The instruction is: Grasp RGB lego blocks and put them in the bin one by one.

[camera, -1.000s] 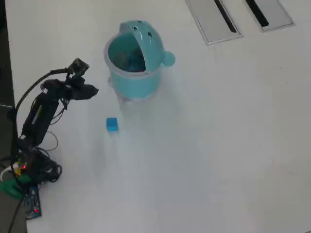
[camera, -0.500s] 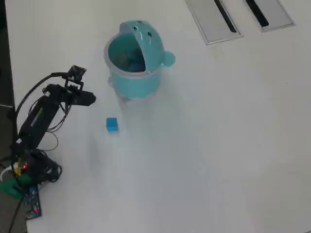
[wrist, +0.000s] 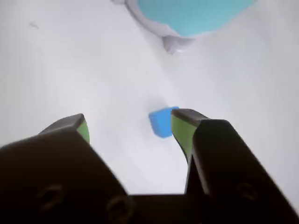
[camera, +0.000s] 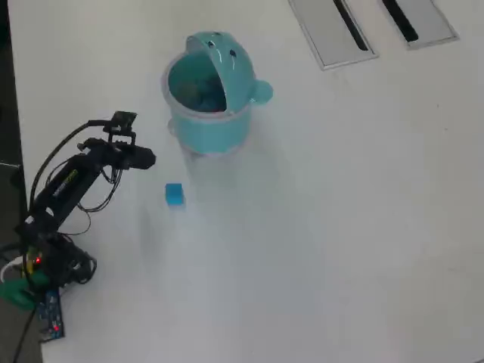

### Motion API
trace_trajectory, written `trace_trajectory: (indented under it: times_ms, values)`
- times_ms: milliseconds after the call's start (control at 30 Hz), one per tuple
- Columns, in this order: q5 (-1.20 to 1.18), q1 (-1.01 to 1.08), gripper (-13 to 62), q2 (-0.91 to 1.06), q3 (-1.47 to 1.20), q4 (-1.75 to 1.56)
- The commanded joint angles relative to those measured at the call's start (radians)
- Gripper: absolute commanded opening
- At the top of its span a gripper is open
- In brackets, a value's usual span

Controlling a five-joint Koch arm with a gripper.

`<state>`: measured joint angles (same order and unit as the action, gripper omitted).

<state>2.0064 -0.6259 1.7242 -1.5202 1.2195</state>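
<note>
A small blue lego block (camera: 175,194) lies on the white table, below and left of the teal bin (camera: 212,94) in the overhead view. The bin's domed lid is flipped up; what is inside is too blurred to tell. My gripper (camera: 147,159) hovers up and left of the block, apart from it, and left of the bin. In the wrist view the gripper (wrist: 131,122) is open, with nothing between its green-padded fingers (wrist: 183,127). The blue block (wrist: 161,122) sits beyond the right fingertip, and the bin (wrist: 191,14) is at the top edge. No other blocks show.
Two flat grey slotted panels (camera: 331,30) (camera: 420,19) lie at the overhead view's top right. The arm's base with cables and a board (camera: 45,265) stands at the left, beside the table's dark left edge (camera: 11,151).
The gripper has moved down the overhead view and slightly right, away from the bin's side and closer to the blue block. Block and bin have not moved.
</note>
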Motion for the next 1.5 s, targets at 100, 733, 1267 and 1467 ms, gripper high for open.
trace_trajectory:
  times_ms: [100,733,1267,1467]
  values:
    - [0.060,0.002,32.7,0.003,-0.049,-0.117]
    - [0.149,0.083,32.4,-0.032,-0.278,-0.370]
    - [0.218,0.172,32.5,-0.100,-0.305,-0.472]
    - [0.222,0.206,32.6,-0.132,-0.304,-0.506]
